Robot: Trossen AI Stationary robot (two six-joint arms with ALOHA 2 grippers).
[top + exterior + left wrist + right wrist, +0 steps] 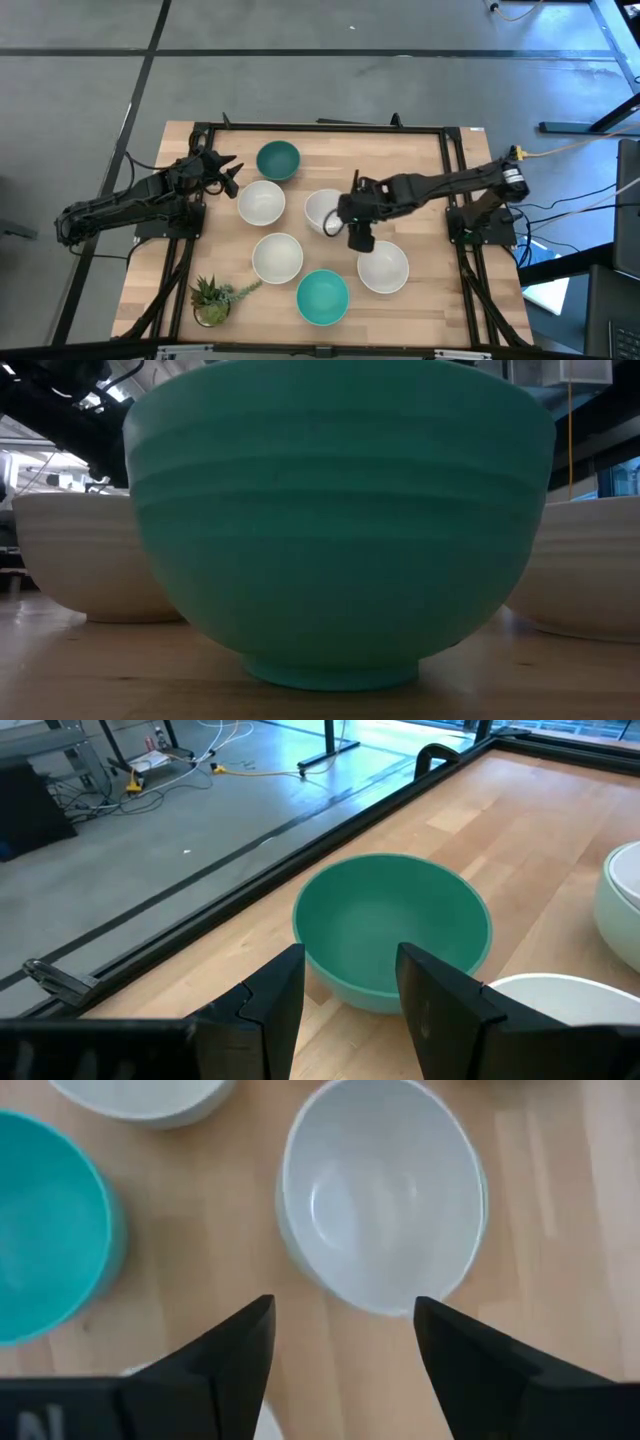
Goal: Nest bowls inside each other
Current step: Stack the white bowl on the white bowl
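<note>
At the left of the high view, the left gripper point(228, 172) sits near the table's upper left. Its two fingers are apart and hold nothing. Just to its right is the dark teal bowl point(278, 160), and the wrist view shows this same bowl point(392, 928) right in front of the open fingers. Below it is a white bowl point(261, 203). Lower down is another white bowl point(277, 257), with the small spiky plant point(212, 298) at the lower left of the frame.

In the middle, a third white bowl point(324, 211) sits right by the right gripper point(352, 222). Below it is the bright turquoise bowl point(322, 297). To the lower right is a fourth white bowl point(383, 266). The right gripper's fingers are wide apart and empty. Its wrist view looks down on a white bowl point(385, 1190), and I think this is the fourth one.

All the bowls stand right way up, mouths open to the ceiling. They are round, so they have no long side. I see six bowls, and none is inside another yet.

I think the step now is to pick a bowl up. To do it well, one finger should go inside the rim and one outside, then pinch gently. Lift straight up, keep the bowl flat, and set it down in the middle of the next bowl. Watch the plant.
</note>
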